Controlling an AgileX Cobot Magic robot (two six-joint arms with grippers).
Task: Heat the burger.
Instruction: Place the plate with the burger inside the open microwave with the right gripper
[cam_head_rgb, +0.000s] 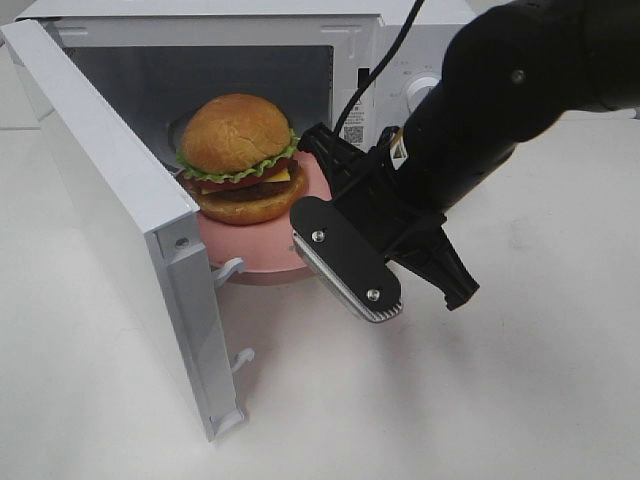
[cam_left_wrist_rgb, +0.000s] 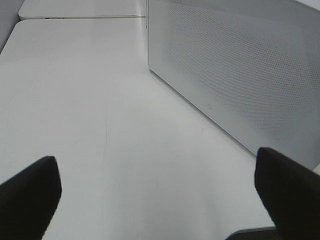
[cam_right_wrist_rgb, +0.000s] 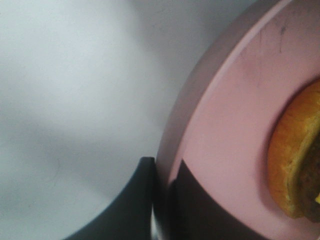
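A burger (cam_head_rgb: 243, 158), glossy bun over lettuce, tomato and a dark patty, sits on a pink plate (cam_head_rgb: 250, 255) at the mouth of a white microwave (cam_head_rgb: 200, 10), whose door (cam_head_rgb: 110, 190) stands swung wide on the left of the high view. The right hand (cam_right_wrist_rgb: 164, 167) is clenched on the plate's rim, one finger above the edge and one below it, as the right wrist view shows at close range, with the burger's bun just inside the rim. The plate's near edge juts out past the oven's sill, over the white worktop (cam_head_rgb: 480, 400), while the burger itself appears to be roughly level with the opening; how deep the plate reaches into the cavity cannot be told. The left hand (cam_left_wrist_rgb: 157, 187) hangs released, fingers spread wide and grasping nothing, above bare worktop just beside the microwave's perforated open door (cam_left_wrist_rgb: 240, 75), well away from the burger. By the look of things the task is about midway: the door is open and the plate is at the threshold. What is left, as far as can be judged, is to seat the plate fully inside, let go of its rim, shut the door and set the dial (cam_head_rgb: 425, 92) on the control panel.
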